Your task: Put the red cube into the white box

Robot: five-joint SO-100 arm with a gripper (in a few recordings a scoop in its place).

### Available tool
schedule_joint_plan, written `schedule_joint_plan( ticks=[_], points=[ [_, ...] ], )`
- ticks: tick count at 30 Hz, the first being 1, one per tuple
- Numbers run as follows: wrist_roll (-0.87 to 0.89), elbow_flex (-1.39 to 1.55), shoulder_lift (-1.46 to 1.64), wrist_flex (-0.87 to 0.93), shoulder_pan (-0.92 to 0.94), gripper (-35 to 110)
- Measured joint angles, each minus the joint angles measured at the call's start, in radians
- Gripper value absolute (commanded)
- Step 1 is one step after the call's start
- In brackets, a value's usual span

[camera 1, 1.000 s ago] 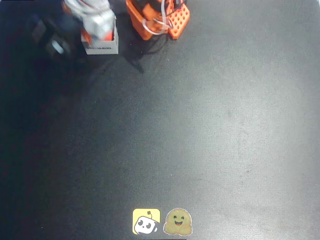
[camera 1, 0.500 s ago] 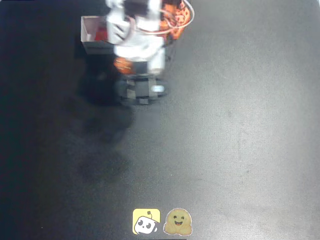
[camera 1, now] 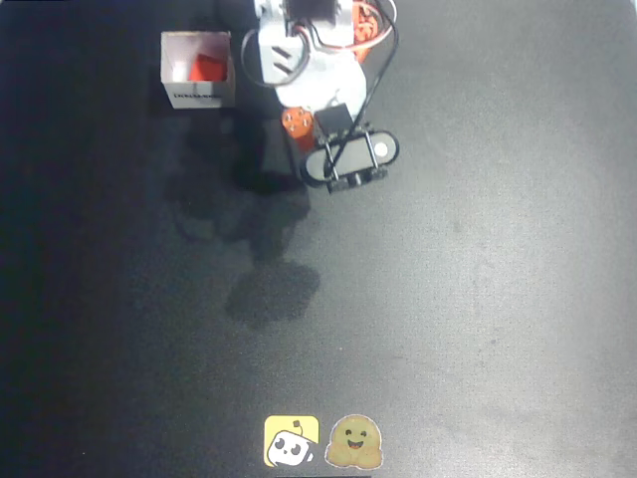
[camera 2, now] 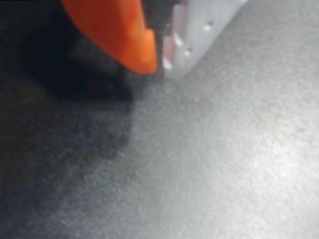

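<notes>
cube: red cube sits inside the white box near the mat's top left, overhead view | gripper: over bare black mat, right of the box and apart from it | jaws: orange and white tips nearly touching in the wrist view, nothing between them

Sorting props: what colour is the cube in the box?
Bright red-orange cube, clearest in the overhead view.
</notes>
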Motion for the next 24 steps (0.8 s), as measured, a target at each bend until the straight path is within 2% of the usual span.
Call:
schedule_joint_plan(
  ticks=[19,24],
  points=[
    [-0.012,0.356,0.604,0.084,-0.012,0],
    [-0.012,0.387,0.641,0.084,-0.012,0]
  ],
)
